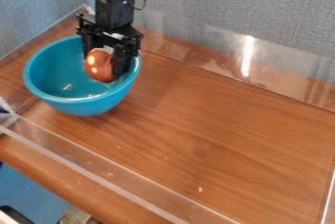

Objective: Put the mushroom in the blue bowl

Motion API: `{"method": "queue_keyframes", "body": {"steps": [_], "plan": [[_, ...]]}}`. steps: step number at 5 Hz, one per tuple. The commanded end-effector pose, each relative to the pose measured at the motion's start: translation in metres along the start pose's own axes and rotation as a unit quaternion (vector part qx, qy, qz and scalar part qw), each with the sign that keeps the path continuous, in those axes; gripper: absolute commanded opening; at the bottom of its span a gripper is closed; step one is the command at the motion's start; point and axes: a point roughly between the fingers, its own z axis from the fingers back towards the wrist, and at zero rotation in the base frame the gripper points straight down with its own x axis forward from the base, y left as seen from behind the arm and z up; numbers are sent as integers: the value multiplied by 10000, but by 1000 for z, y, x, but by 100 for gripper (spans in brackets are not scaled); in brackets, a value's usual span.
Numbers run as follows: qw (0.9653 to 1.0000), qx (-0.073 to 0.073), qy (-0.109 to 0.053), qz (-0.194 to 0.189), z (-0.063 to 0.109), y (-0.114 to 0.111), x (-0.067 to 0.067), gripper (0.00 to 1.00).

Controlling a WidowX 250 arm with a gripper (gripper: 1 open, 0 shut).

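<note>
The blue bowl stands on the wooden table at the far left, large, round and turquoise. My gripper points straight down over the bowl's right part, just inside the rim, and is shut on the mushroom. That small glossy orange-brown piece sits between the two black fingers, above the bowl's bottom. The black arm rises behind it to the top edge of the picture.
Clear plastic walls run along the back, the left side and the front edge of the brown table. A grey-blue fabric wall stands behind.
</note>
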Motion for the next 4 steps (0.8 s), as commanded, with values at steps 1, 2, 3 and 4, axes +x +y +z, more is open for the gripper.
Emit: {"method": "queue_keyframes", "body": {"steps": [1,2,3,4], "plan": [[9995,101,-264,119,16,10,3,0],[9995,105,-268,122,17,11,3,0],[9994,98,-328,112,21,10,3,0],[9992,90,-384,104,24,10,3,0]]}}
